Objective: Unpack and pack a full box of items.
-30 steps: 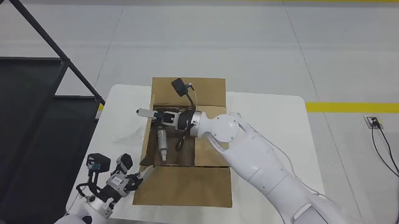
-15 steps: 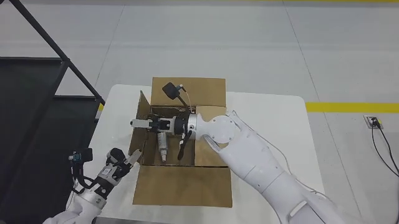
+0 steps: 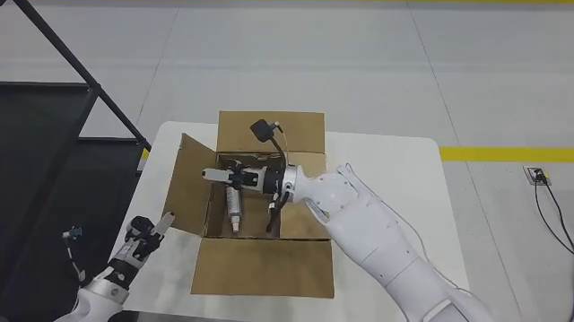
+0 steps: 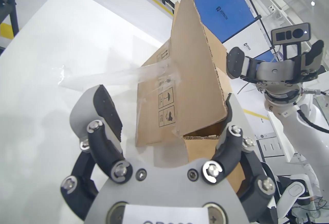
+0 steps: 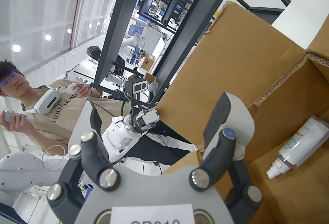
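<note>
Box: cardboard box (image 3: 265, 268) is set in the middle of the white worktop (image 3: 395, 178) with its top opened; the near and far flaps are laid out flat, while the left flap (image 3: 186, 183) is stood half-raised, leaning away from the opening
Contents: a white bottle (image 3: 233, 207) is seen lying on its side on the box floor, close to the left wall, cap turned toward the near side; the rest of the interior is partly hidden by the arm
Right gripper: the right gripper (image 3: 215, 175) is held low over the opening, just above the bottle's far end and beside the left wall, fingers spread wide with nothing between them; it is pointed level toward the left flap, not down at the bottle
Left gripper: the left gripper (image 3: 148, 230) is kept low over the worktop, just outside the half-raised flap and apart from it, fingers likewise spread wide and nothing held; it is judged to be drawing back from the box after the flap was opened
Tape: a strip of clear tape (image 4: 113, 78) is left trailing from the box's outer wall toward the worktop
Stage: unpacking is judged barely begun, the bottle not yet lifted
Risk: the flap could be knocked back onto the working arm, and the round bottle could be rolled by a glancing touch
</note>
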